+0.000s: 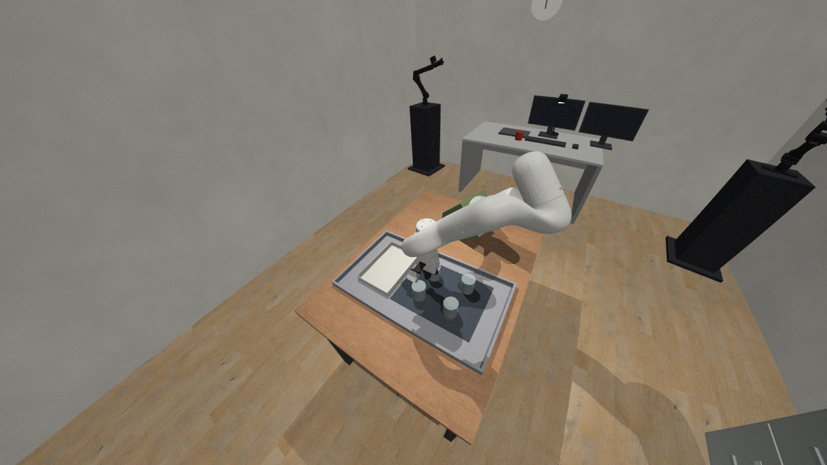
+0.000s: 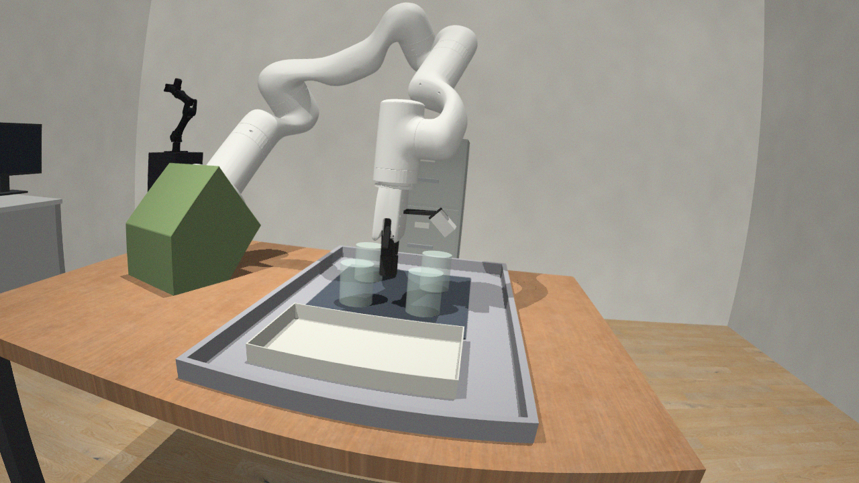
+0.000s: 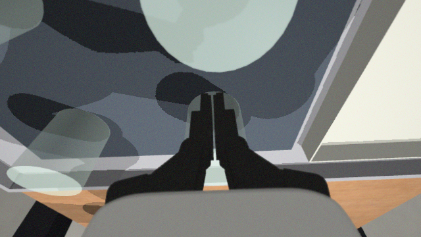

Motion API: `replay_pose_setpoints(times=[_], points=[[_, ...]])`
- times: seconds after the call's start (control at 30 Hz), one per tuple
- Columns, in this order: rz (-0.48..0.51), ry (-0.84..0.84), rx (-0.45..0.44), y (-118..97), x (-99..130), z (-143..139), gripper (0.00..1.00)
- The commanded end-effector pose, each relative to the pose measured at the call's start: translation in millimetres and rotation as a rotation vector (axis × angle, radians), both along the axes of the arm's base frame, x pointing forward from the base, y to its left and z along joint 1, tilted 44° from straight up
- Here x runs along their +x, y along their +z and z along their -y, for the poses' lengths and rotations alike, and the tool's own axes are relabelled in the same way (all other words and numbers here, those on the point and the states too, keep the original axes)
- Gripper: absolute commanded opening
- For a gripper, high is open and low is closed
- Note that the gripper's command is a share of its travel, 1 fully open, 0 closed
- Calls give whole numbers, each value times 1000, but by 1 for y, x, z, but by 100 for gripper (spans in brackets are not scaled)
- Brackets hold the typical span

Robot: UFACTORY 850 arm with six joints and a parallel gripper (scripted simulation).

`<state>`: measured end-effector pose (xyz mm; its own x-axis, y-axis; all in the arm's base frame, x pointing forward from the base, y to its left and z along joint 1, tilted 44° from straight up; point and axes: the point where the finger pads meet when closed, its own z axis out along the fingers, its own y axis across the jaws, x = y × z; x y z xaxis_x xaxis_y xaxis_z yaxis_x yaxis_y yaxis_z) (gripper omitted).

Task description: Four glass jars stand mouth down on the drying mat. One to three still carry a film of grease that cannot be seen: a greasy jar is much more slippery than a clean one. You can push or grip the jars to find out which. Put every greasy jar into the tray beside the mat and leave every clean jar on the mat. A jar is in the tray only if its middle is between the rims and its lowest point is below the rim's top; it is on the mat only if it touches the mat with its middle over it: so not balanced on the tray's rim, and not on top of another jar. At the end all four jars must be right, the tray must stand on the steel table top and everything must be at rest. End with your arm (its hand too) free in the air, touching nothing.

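Note:
Four clear glass jars stand mouth down on the dark mat (image 2: 456,307) (image 1: 473,323) (image 3: 145,131). My gripper (image 2: 387,273) (image 3: 212,107) is shut and empty. It reaches low among the jars, right beside the near left jar (image 2: 355,288) (image 3: 240,120), whose outline shows around my fingertips in the wrist view. I cannot tell whether they touch. The near right jar (image 2: 424,294) (image 1: 418,290) (image 3: 214,33) stands just beyond the fingers. The far left jar (image 2: 367,249) (image 1: 468,282) and the far right jar (image 2: 436,261) (image 1: 450,305) stand behind. The cream tray (image 2: 354,372) (image 1: 374,287) (image 3: 339,89) is empty.
Mat and tray lie on the rimmed steel table top (image 2: 492,360) (image 1: 502,312), which rests on a wooden table (image 2: 600,390). The arm's green base block (image 2: 186,228) stands to the left. The tray's wall is close to the fingers on one side.

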<state>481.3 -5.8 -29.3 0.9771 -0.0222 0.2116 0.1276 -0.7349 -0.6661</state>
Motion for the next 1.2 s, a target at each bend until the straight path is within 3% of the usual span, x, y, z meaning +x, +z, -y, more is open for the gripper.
replay_pose_setpoints(times=[0.0, 1.0, 1.17], points=[[1, -1, -1, 0, 1, 1, 0], [1, -1, -1, 0, 1, 1, 0], [1, -1, -1, 28, -6, 26, 0]])
